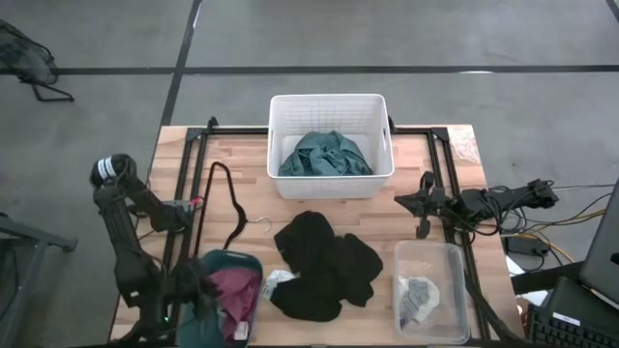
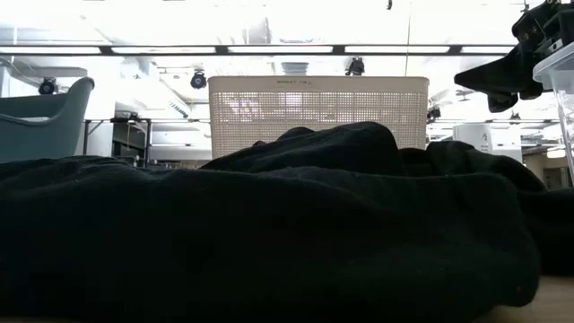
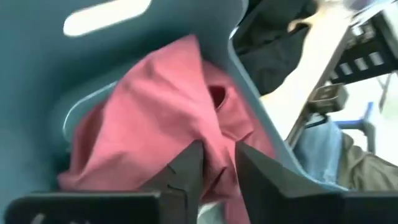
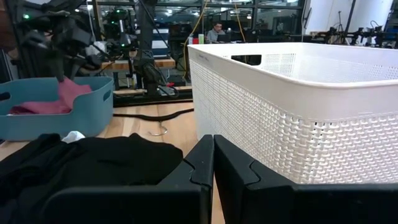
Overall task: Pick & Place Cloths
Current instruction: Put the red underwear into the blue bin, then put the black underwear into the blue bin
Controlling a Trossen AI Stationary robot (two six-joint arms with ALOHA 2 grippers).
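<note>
A maroon-pink cloth [image 1: 235, 290] lies in the teal tub [image 1: 240, 257] at the table's near left. My left gripper [image 3: 219, 149] stands over the tub, partly open at that cloth. The large black cloth [image 1: 324, 263] is spread on the table's middle, with a small white striped piece [image 1: 279, 280] at its left edge. A teal cloth [image 1: 324, 155] lies bunched in the white basket [image 1: 329, 103]. A grey piece [image 1: 418, 290] sits in a clear bin [image 1: 430, 249]. My right gripper [image 1: 418, 203] hovers shut to the right of the basket, touching nothing. My left gripper has a raised fold of the maroon-pink cloth [image 3: 214, 134] between its two parted fingers, coming from above into the tub. The cloth peaks up toward the fingers [image 4: 64, 84], and the rest of it lies slack on the tub's floor [image 3: 143, 124].
A black clothes hanger [image 1: 227, 203] lies on the wood left of the basket. Black frame rails run along the table's left and right sides. Cables and gear sit past the right edge [image 1: 522, 208]. Bare wood shows between the basket and the black cloth.
</note>
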